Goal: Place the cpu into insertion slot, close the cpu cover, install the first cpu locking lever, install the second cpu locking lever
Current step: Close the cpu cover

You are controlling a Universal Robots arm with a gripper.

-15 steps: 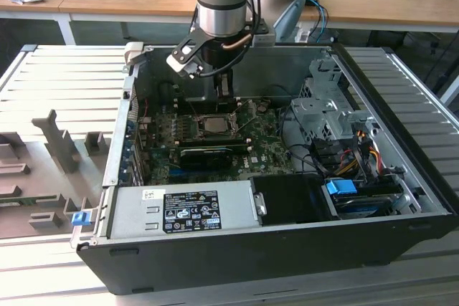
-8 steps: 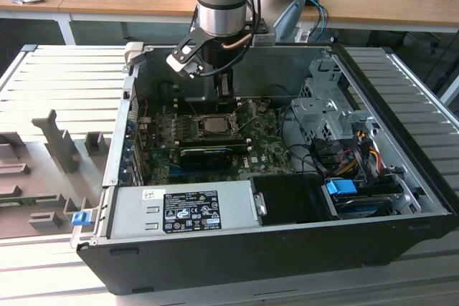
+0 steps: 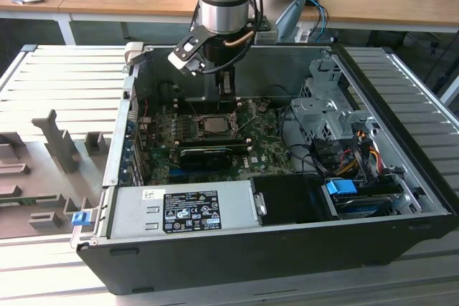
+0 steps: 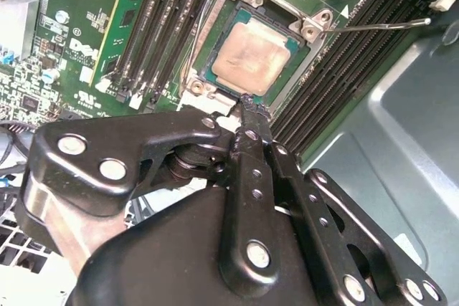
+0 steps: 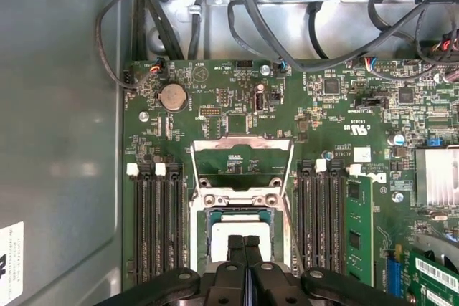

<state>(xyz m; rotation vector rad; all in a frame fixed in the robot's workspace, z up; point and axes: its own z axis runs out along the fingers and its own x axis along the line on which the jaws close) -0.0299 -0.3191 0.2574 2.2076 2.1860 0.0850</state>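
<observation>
End effector [image 4: 247, 107], pressed together, points at the edge of the cpu [image 4: 251, 59]; first wrist view reveals cpu cover [image 5: 240, 144] open.

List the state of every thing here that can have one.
cpu: seated in the insertion slot, uncovered.
cpu cover: swung open.
locking lever: unlatched, sticking out.
gripper: jaws shut, empty, tips at the cpu's edge.
</observation>
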